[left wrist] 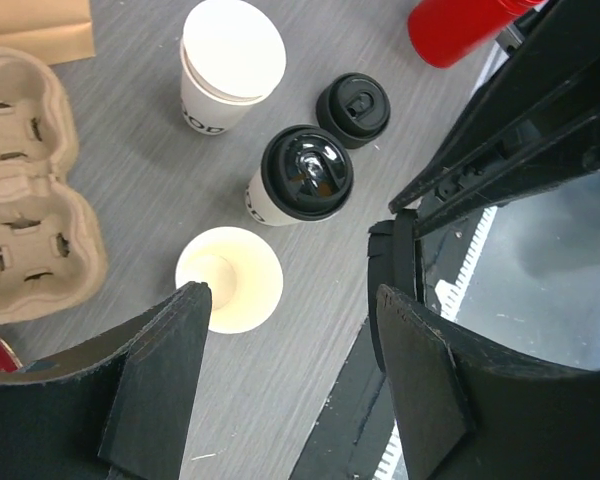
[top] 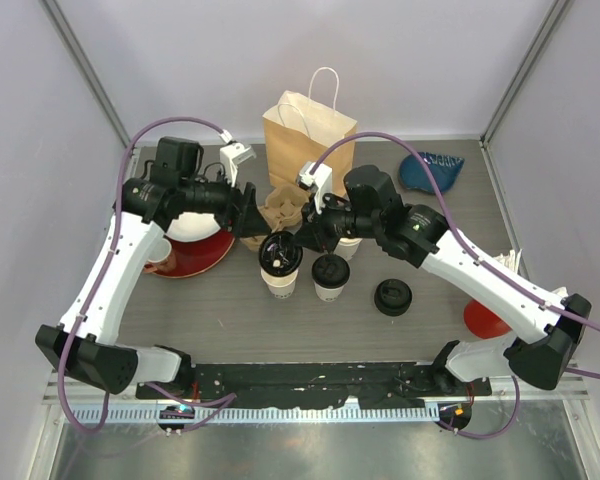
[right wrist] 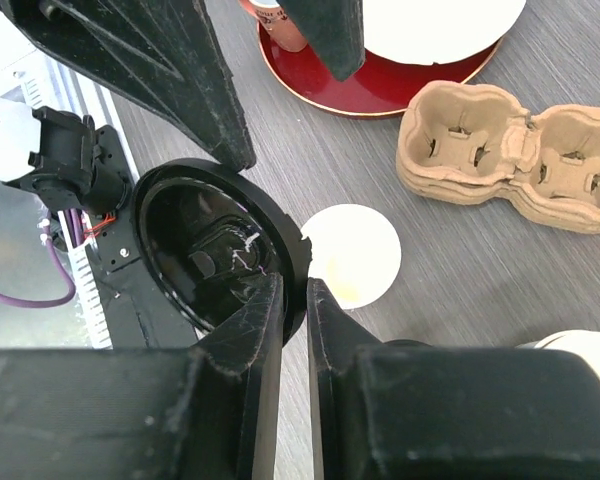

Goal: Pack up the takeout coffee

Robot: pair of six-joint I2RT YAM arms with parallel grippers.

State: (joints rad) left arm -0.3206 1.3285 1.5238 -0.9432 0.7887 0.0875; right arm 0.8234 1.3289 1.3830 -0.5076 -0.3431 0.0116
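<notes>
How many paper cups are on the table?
3. One open cup beside the carrier; the lidded cup next to it; a second open cup farther on, by the lid stack. None seems hidden.

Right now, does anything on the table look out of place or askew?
Yes. One black lid is not seated: the right gripper pinches its rim, jaws shut, and holds it tilted by the open cup. The other cup is lidded.

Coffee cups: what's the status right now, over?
Left gripper open, empty. Right gripper shut on black lid, beside an open cup. Second cup already lidded. No obstruction seen.
</notes>
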